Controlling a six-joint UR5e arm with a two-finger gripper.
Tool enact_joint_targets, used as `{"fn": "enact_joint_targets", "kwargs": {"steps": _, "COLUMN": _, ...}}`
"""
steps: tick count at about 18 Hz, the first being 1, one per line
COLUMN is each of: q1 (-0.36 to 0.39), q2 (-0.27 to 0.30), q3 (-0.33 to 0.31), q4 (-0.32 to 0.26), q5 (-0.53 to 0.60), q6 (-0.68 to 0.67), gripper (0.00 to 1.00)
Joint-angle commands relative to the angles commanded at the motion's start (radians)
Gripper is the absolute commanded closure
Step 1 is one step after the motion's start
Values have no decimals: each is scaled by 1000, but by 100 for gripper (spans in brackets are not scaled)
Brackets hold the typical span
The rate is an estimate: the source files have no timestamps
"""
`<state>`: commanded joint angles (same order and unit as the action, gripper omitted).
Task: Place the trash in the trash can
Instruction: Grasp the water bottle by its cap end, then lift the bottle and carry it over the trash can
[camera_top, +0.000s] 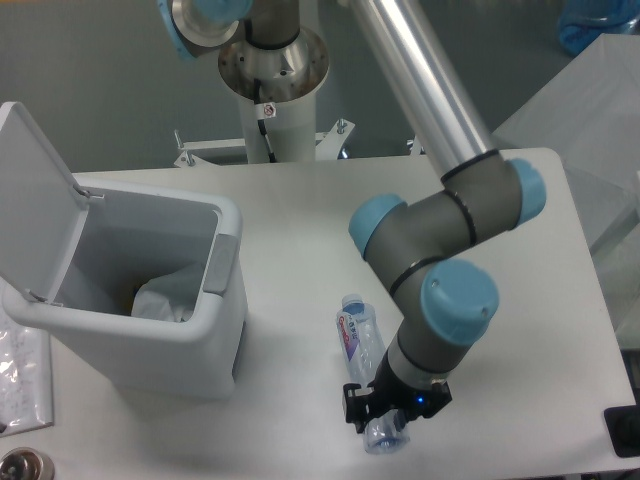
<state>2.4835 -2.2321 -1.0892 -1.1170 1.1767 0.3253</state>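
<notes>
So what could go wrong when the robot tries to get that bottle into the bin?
1. The gripper sits over only one end of the bottle, so the smooth plastic might slip or swing while lifted.
2. The bottle hangs in the gripper near the table's front edge; a nudge could shake it loose.
3. The bin stands well to the side, with its lid up, so a drop on the way is possible.

Even, bright overhead light gives soft shadows: one beside the bin (150, 330) on the table (300, 210), another under the arm (440, 250). Glare streaks its metal tube. The picture is sharp apart from slight blur on the moving arm, without edge distortion.
</notes>
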Motion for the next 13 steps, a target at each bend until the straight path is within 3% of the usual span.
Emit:
{"fn": "enact_joint_targets", "kwargs": {"steps": 6, "q1": -2, "q2": 81, "q3": 2, "q4": 101, "q5": -126, "q6": -3, "gripper": 39}}
{"fn": "enact_joint_targets", "kwargs": {"steps": 13, "q1": 15, "q2": 176, "q3": 2, "q4": 218, "q5": -409, "q6": 8, "gripper": 39}}
